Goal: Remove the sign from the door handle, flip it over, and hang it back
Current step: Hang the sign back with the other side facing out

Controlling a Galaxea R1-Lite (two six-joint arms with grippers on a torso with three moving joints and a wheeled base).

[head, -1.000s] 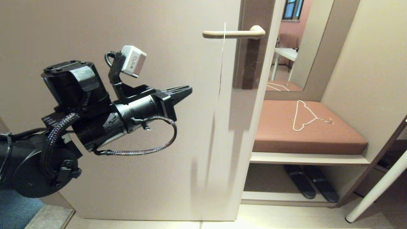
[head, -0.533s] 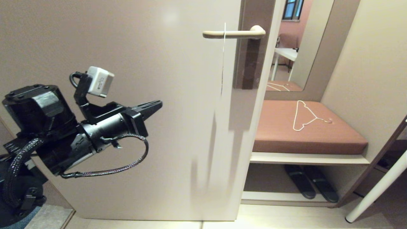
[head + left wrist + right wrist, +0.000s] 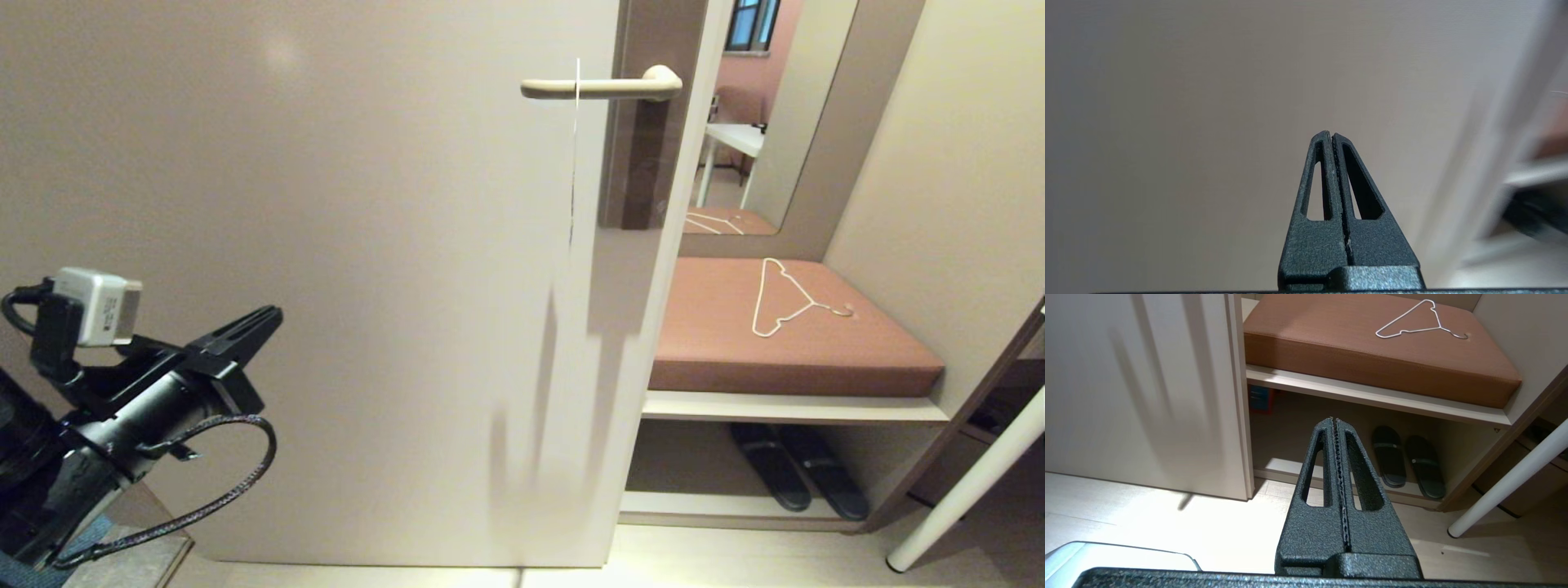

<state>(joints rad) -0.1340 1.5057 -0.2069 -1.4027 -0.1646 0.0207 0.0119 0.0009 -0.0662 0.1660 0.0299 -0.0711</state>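
- Well above and to the right of the left gripper (image 3: 265, 320), the sign (image 3: 575, 147) hangs edge-on from the door handle (image 3: 600, 85), apparently already rehung.
- Left jaws are pressed together, empty, low beside the door (image 3: 326, 245).
- The right gripper (image 3: 1334, 424), jaws likewise closed on nothing, points toward the slippers (image 3: 1408, 465) on the lower shelf (image 3: 1274, 467); a wire hanger (image 3: 1419, 320) lies on the cushion (image 3: 1331, 339).

Head and right wrist share the bench (image 3: 784, 327).
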